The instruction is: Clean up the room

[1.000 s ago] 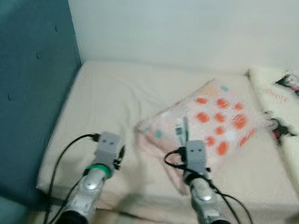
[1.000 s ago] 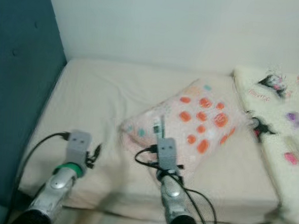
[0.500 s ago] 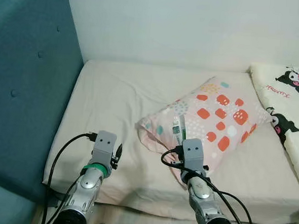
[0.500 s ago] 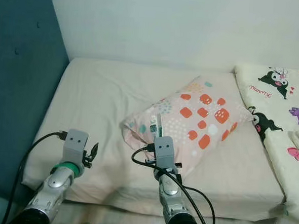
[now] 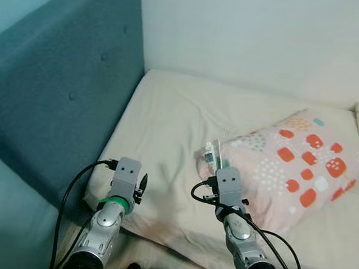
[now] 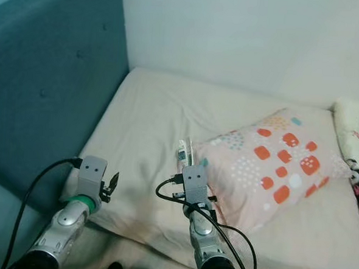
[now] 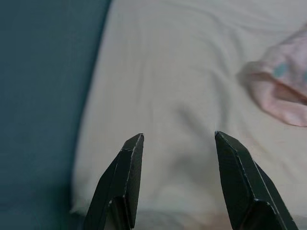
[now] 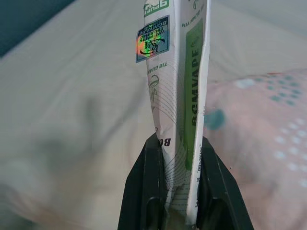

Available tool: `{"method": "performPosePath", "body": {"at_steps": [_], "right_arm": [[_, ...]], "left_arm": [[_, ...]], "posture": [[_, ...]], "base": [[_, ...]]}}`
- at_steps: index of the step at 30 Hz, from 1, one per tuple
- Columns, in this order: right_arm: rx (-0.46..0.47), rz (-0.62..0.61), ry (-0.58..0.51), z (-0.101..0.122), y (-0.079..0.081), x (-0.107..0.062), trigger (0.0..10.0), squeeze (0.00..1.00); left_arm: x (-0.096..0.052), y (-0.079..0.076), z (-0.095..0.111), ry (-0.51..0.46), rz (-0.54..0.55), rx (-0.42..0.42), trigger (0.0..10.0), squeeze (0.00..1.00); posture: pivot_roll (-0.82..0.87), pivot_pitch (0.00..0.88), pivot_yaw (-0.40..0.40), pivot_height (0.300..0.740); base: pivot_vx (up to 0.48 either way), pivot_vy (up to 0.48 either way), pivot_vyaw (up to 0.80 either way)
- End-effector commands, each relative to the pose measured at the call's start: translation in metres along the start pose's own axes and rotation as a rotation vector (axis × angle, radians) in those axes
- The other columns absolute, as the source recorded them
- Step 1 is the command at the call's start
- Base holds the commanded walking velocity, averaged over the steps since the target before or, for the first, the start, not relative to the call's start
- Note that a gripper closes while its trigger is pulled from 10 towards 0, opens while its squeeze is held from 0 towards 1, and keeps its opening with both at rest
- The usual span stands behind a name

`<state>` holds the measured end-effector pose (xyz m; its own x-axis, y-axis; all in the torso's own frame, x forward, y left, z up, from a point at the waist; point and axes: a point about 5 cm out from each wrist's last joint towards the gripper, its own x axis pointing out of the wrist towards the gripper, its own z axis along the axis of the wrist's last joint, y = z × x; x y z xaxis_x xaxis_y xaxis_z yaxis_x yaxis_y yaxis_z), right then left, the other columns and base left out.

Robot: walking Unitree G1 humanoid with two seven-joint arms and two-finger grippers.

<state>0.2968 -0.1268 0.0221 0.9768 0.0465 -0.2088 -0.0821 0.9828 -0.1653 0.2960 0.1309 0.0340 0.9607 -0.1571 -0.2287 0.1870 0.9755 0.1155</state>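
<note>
Both silver arms are extended forward and low over the near edge of a bed (image 5: 168, 128) covered in a cream sheet. The left pincer (image 7: 177, 158) is held above the bare sheet near the bed's left corner, its two black fingers (image 7: 125, 177) spread well apart with nothing between them. The right pincer (image 8: 178, 158) is raised beside it, and its fingers are clamped together on the lower end of a flat white sachet (image 8: 175, 72) with green print and a small shiny holographic label.

The sachet is held upright on its edge, its long axis running straight up out of the fingers and away from the wrist. Its free top end points up and away from the robot, toward the wall (image 5: 265, 36). In the head view the sachet (image 5: 212, 156) is seen standing just above the right wrist block, in front of the near corner of a pink pillow (image 5: 293, 166) with orange, white and teal spots. The pillow lies on the bed to the right of both arms.

Compared with half a second ago, the whole scene has slid to the right in the head views, so the camera has turned left. More of the padded teal headboard (image 5: 60, 97) is now seen on the left. Only a sliver of the cartoon-print blanket (image 6: 355, 145) remains at the right edge. The arms keep the same pose relative to the camera, and the sachet remains gripped as before.
</note>
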Motion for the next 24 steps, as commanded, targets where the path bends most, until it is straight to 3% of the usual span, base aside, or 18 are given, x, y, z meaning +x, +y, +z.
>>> {"method": "performPosePath", "body": {"at_steps": [1, 24], "right_arm": [[0.011, -0.002, 0.034, -0.0072, 0.0007, -0.0030, 10.0, 0.00], [0.020, -0.004, 0.041, -0.0094, 0.0028, -0.0047, 10.0, 0.00]], "left_arm": [[-0.0037, -0.0021, -0.0077, 0.031, -0.010, 0.005, 10.0, 0.00], [-0.0052, -0.0041, -0.0085, 0.040, -0.040, 0.022, 10.0, 0.00]], "posture": [[0.02, 0.074, -0.015, 0.740], [0.02, 0.077, -0.006, 0.740]], "base": [[0.000, 0.000, 0.80], [0.000, 0.000, 0.80]]}}
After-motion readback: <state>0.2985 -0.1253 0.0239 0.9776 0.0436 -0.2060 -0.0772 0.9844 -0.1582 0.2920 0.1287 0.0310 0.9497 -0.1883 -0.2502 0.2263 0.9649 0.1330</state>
